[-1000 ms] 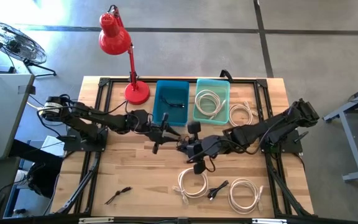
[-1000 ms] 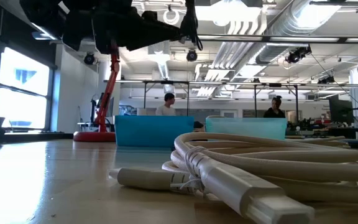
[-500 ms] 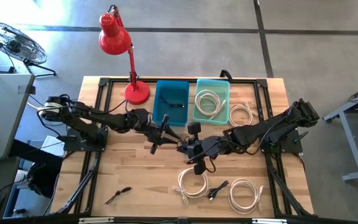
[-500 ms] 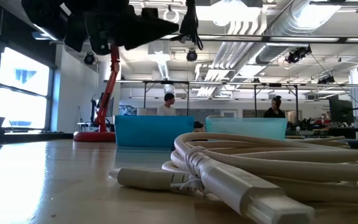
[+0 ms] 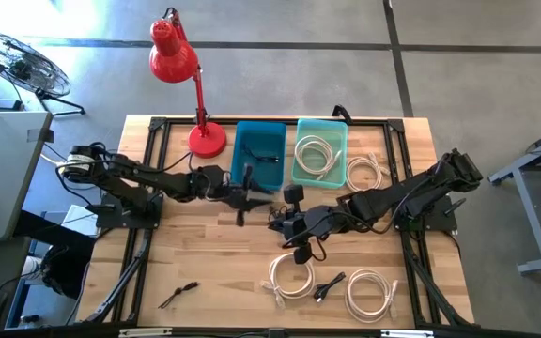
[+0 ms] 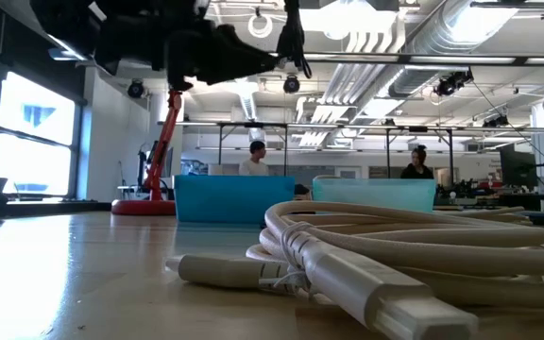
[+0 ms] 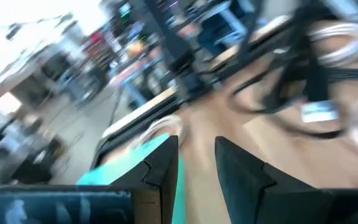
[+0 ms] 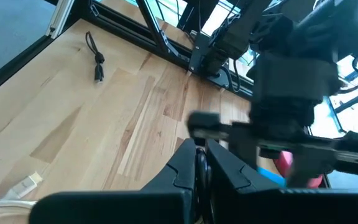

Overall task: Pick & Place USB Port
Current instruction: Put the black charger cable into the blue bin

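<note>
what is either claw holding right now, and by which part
A thin black cable; by which part cannot be told for sure. The right claw is shut, with the cable between its fingertips; the left claw shows an empty gap between its fingers.

So the lamp [image 5: 200, 133] sits at the back left of the surface [image 5: 195, 253], with two bins right beside it: the left bin [image 5: 258, 153] has a small cable [image 5: 263, 157] in it, the right bin [image 5: 320, 151] holds a coiled one [image 5: 316, 153]. Another coil [image 5: 364, 172] lies just right of the bins. Up front there's a coil [image 5: 291, 277], a small dark cable [image 5: 329, 284] next to it, then one more coil [image 5: 368, 291]. A lone little cable [image 5: 177, 294] lies front left. The left end effector [image 5: 242, 199] hangs just in front of the left bin, the right end effector [image 5: 278, 225] mid-surface beside it.
</note>
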